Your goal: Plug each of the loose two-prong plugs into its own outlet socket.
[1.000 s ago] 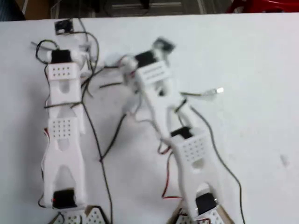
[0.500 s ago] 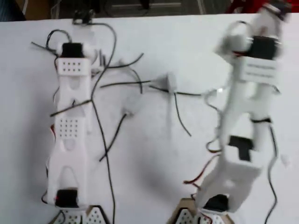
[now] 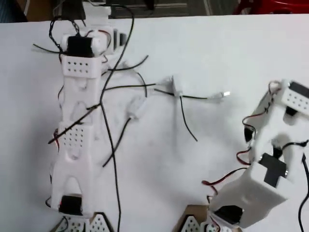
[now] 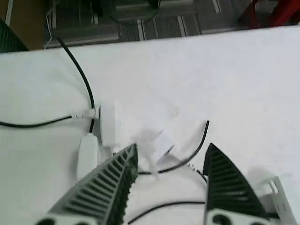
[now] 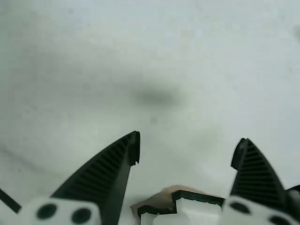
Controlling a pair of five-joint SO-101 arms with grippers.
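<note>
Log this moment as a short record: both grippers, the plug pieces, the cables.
left gripper: open, above a white plug piece and a black cable, holding nothing
right gripper: open, above bare table
mid-table: cabled white piece, centre white piece, small plug end, all lying loose
mating: cannot tell

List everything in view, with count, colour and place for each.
Table: one, white, under everything.
Plug and socket pieces: at least three, white, mid-table; which is which I cannot tell.
Cords: several, black, trailing from those pieces.
Red object: one, beyond the table's far right corner.
Left arm: one, white, stretched along the table's left side.
Right arm: one, white, folded at the near right.
Left gripper: one, black fingers, open above the white pieces.
Right gripper: one, black fingers, open above bare table.
</note>
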